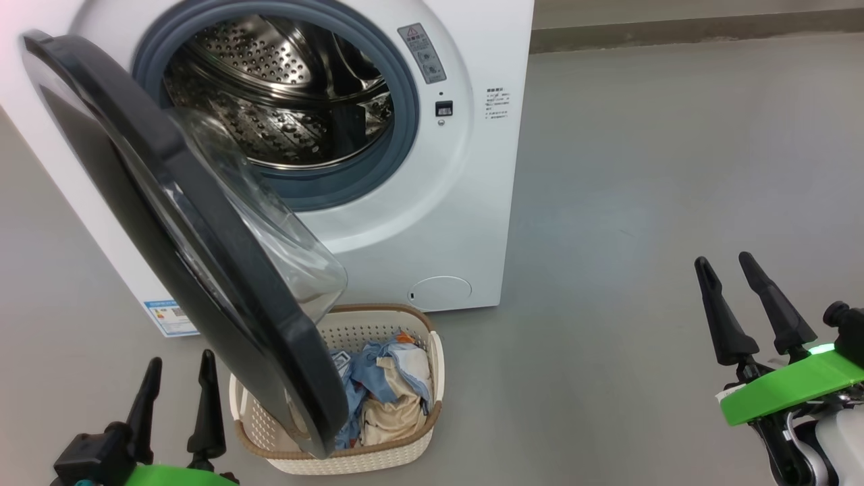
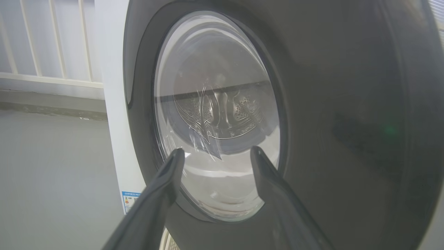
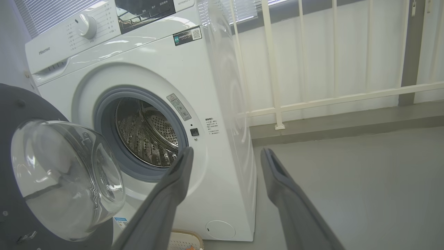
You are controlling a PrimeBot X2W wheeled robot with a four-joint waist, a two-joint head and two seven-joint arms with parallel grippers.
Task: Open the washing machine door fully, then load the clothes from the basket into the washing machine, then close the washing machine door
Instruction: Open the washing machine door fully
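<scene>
Head view: basket (image 1: pixel 378 460) beside left hand (image 1: pixel 181 358), right hand (image 1: pixel 723 258) far; both splayed, empty.

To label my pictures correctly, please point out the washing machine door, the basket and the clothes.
the washing machine door (image 1: pixel 202 256), head view, on its black frame.
the basket (image 1: pixel 378 462), head view, on its cream front wall.
the clothes (image 1: pixel 395 398), head view, on the beige cloth.

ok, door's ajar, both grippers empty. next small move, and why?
Probably swing the washing machine door wider first, likely with the right gripper pushing its inner rim. It stands only part open, overhanging the basket and covering part of the clothes; the left gripper faces its outer face, so a push there would close it.
</scene>
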